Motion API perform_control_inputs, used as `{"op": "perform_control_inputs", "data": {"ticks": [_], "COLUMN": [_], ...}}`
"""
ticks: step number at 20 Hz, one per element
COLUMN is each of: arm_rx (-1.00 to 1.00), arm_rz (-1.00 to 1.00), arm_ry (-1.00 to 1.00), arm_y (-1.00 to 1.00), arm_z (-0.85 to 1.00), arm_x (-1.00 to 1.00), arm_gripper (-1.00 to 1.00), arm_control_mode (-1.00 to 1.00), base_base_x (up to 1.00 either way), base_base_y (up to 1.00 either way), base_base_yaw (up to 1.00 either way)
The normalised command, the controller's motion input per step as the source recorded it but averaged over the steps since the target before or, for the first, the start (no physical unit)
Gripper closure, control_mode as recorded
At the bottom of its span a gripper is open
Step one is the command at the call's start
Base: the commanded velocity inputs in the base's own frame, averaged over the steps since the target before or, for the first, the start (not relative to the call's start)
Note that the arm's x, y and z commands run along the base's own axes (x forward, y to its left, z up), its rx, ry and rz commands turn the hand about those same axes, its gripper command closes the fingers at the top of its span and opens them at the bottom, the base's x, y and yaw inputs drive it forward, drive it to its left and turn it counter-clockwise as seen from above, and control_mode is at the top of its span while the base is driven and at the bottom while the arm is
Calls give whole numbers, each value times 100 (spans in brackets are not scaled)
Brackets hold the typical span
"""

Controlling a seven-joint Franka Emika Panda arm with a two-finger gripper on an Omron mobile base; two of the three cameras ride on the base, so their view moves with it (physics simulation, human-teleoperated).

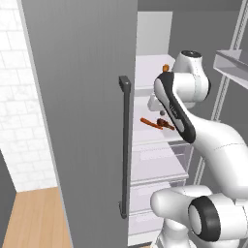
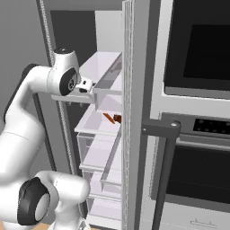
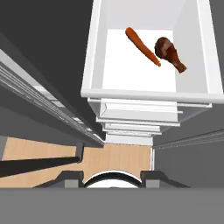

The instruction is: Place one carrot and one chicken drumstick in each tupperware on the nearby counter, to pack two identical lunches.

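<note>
The fridge door (image 1: 77, 121) looks like matt grey metal, smooth, with a darker matt bar handle (image 1: 125, 145). Inside, the shelves (image 3: 140, 65) are smooth white plastic with a soft sheen, and the drawers (image 1: 157, 162) below look translucent and glossy. The carrot (image 3: 142, 46) is smooth matt orange; the chicken drumstick (image 3: 168, 52) is rougher, brown, faintly glossy. The floor (image 3: 118, 157) is light matt wood, and the oven door (image 2: 202, 40) is glossy black glass
</note>
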Motion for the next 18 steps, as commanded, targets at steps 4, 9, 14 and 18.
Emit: {"op": "perform_control_inputs", "data": {"ticks": [4,9,14,18], "arm_rx": [0,-12,-5,-1], "arm_rz": [0,0,1,9], "arm_ry": [8,2,-22,-28], "arm_y": [2,-5,-37,-23], "arm_z": [-22,-92,-100,-89], "arm_x": [-15,14,35,59], "arm_gripper": [-100,-100,-100,-100], "arm_control_mode": [-100,-100,-100,-100], "base_base_x": [0,0,0,0], "base_base_y": [0,0,0,0], "base_base_yaw": [0,0,0,0]}}
